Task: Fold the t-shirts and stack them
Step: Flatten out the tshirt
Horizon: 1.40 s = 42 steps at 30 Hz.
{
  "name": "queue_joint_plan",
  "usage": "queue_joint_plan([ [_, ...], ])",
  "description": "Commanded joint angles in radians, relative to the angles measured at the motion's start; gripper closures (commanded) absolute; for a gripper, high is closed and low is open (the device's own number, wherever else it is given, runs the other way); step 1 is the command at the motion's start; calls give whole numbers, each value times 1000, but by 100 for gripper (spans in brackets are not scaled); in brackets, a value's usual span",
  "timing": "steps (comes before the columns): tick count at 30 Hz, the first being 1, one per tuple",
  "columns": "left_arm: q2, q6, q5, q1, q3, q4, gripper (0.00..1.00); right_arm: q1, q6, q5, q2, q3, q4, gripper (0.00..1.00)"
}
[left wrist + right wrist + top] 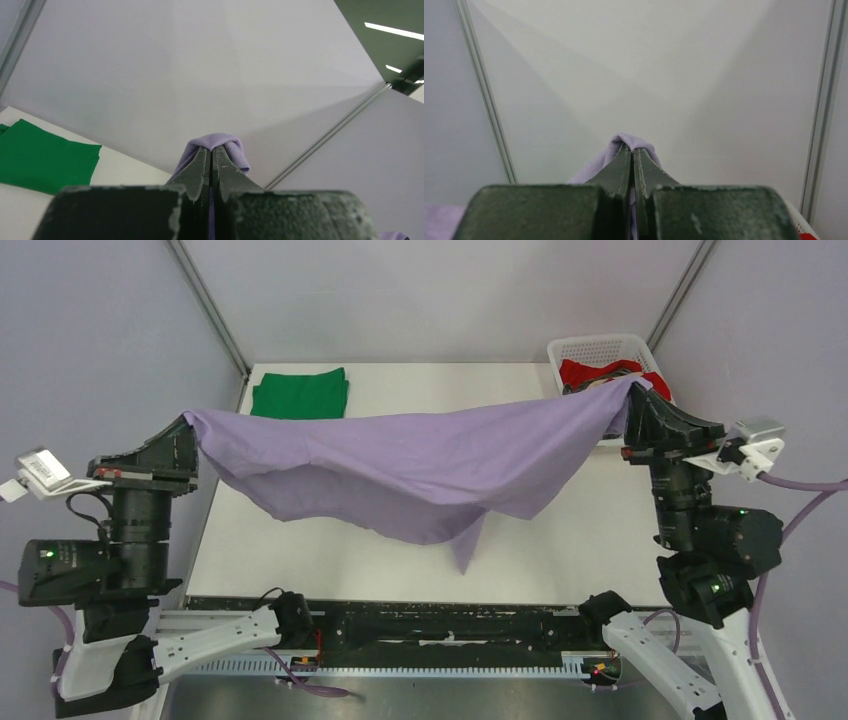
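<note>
Both arms are up, and the big lavender t-shirt [400, 465] hangs stretched between them, above the white table [560, 550]. The left gripper [190, 427] pinches one end of the cloth out at the left edge. Its jaws are pressed together, and the left wrist camera shows a knot of purple fabric bulging just past the tips. Over on the right, the right gripper [634, 392] does the same: jaws clamped tight on the other end, a small fold of lavender poking out at the tips. The shirt sags in the middle with its lower edge draping down. One pointed corner dangles lowest over the near half of the table, and I can't tell whether that tip touches the surface. Behind it, at the far left of the table, a green t-shirt [300, 393] lies folded flat. At the far right corner sits the white lattice basket [600, 345], with a red shirt [585, 370] heaped inside and some darker cloth beside it.
</note>
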Motion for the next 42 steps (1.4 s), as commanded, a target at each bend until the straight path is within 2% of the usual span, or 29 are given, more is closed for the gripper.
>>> queue_joint_plan([
  [1,-2,48,-2,4,28,-36,98,0,-38,50,22,98,-87,100],
  [4,28,7,-41,5,-55,-33,98,0,-32,94,74,95,-124,100],
  [6,76,38,-136,4,-144,48,98,0,-23,109,118,66,-165,100],
  [8,146,40,-244,4,-212,64,98,-1,-9,138,174,12,-169,100],
  [11,230,-90,-292,46,-294,-16,98,0,9,216,279,-81,-148,100],
  [13,271,-295,-208,184,-335,-173,98,-4,30,279,365,-137,-89,100],
  [15,318,-433,7,394,-384,-238,98,-15,47,294,477,-146,-66,100],
  [17,371,-467,233,546,-458,-187,98,-18,25,271,590,-140,-22,100],
  [18,409,-470,309,580,-499,-146,98,-20,20,263,652,-135,8,100],
  [21,532,-473,365,632,-587,-12,98,-19,-35,227,853,-64,32,100],
  [22,572,-493,381,656,-590,-11,98,-21,-43,219,920,-24,26,97],
  [26,667,-515,487,716,-571,-15,98,-22,-36,216,1081,131,-85,53],
  [27,665,-515,494,716,-576,-10,98,-21,-26,221,1089,150,-109,36],
  [28,658,-513,504,718,-582,-4,98,-22,-12,227,1079,149,-124,23],
  [29,645,-510,514,718,-596,7,98,-22,7,232,1052,126,-148,4],
  [35,559,-535,535,718,-648,6,98,-21,214,260,725,-228,-263,2],
  [38,531,-543,557,719,-664,5,98,-21,321,203,557,-425,-285,2],
  [42,507,-547,561,719,-674,-4,98,-22,331,105,477,-553,-296,5],
])
